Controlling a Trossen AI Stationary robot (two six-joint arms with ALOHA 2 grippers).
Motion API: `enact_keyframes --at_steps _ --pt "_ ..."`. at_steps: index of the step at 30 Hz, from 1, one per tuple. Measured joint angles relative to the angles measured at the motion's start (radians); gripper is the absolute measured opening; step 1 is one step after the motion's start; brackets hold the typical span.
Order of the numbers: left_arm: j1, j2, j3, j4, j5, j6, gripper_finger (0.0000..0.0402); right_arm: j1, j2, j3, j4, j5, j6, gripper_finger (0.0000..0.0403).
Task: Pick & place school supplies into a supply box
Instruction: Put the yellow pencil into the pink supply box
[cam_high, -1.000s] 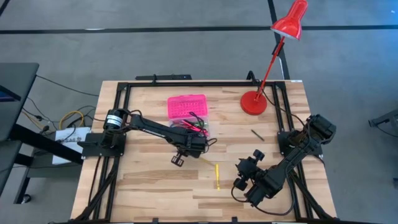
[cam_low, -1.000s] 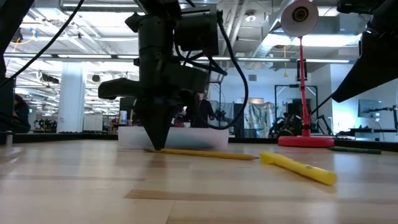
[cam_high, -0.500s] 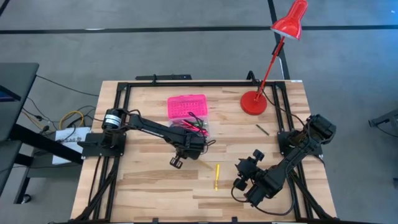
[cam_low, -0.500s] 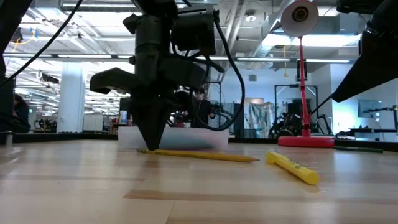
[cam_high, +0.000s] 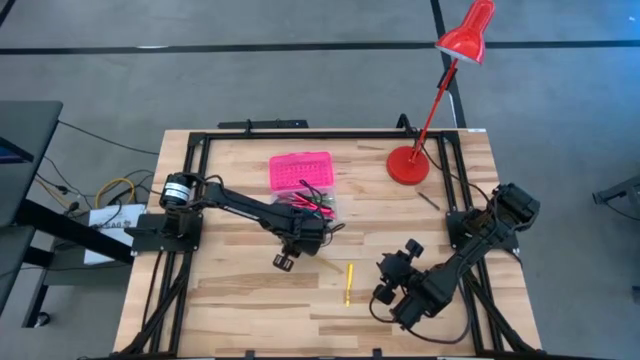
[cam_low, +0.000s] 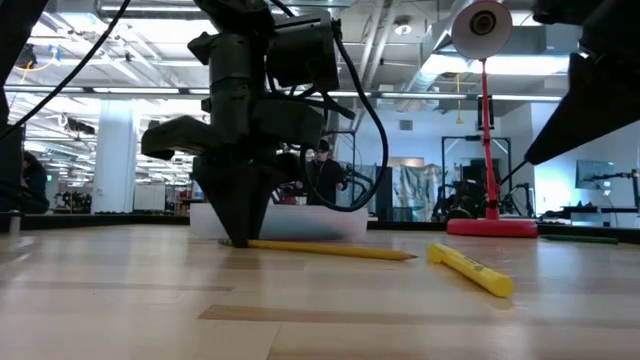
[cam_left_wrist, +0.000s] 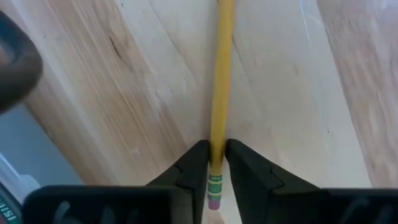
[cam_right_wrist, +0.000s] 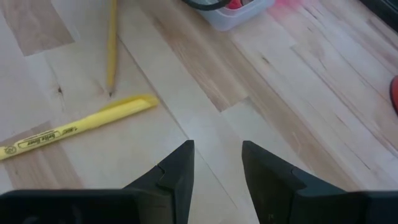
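Your left gripper (cam_left_wrist: 216, 163) sits at the middle of the high view, tips down on the table (cam_high: 240, 290), its two fingers pinching the eraser end of one yellow pencil (cam_left_wrist: 220, 93). In the low view that pencil (cam_low: 320, 248) lies flat on the wood, running toward the right of the frame from under the gripper (cam_low: 240, 225).

One yellow highlighter (cam_high: 348, 283) lies alone, lower centre of the high view; in the right wrist view it (cam_right_wrist: 74, 135) rests just beside the pencil's sharpened tip (cam_right_wrist: 111, 50), apart from it.

One supply box: the pink lid (cam_high: 299, 170) lies upper centre, the clear base (cam_high: 312, 205) just below it, with several pens inside, too tangled for you to count.

One thin dark stick (cam_high: 428, 198) lies right of centre, near the one red lamp base (cam_high: 407, 164).

Your right gripper (cam_right_wrist: 216, 163) hangs at lower right of the high view (cam_high: 388, 283), fingers spread, nothing between them.
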Motion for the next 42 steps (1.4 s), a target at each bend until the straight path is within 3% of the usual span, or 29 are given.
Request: enact_keyframes --at_steps 6,17,42 --pt "-0.003 0.000 -0.002 0.017 -0.058 -0.086 0.0073 0.001 0.000 0.000 0.001 0.000 0.000 0.0127" --pt "-0.002 -0.001 -0.003 0.043 -0.075 -0.125 0.0008 0.001 0.000 0.000 0.001 -0.001 0.000 0.0127" --pt "0.013 -0.016 -0.005 0.197 -0.130 -0.094 0.0003 0.001 0.000 0.000 0.000 -0.002 -0.002 0.0127"
